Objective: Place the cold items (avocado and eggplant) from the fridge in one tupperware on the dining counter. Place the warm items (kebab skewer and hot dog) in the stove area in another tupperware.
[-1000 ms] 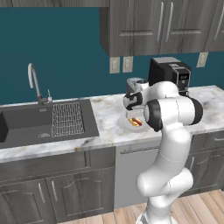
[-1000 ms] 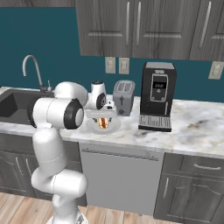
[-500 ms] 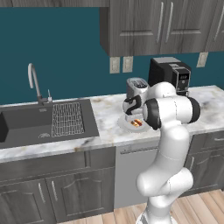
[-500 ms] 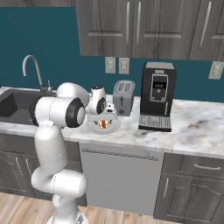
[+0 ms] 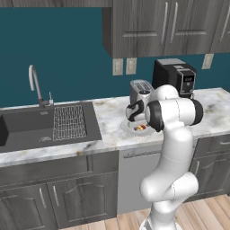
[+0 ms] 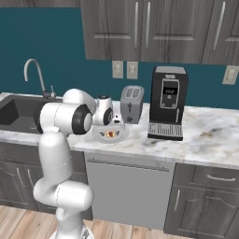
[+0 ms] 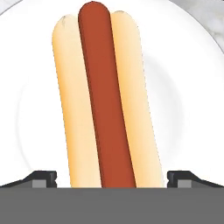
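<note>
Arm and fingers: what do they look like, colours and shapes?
The arm is glossy white, built of rounded tubular links with dark grey bands at the joints; no cables or markings are visible. The gripper is dark at its end, and its fingers show in the hand view as small, blocky dark grey tips.

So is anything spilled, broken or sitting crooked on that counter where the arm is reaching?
Nothing stands out. The hot dog lies whole in its bun on the white plate, with no spill around it. The open gripper hangs just above it, one fingertip on each side. The toaster and coffee machine stand upright behind.
</note>
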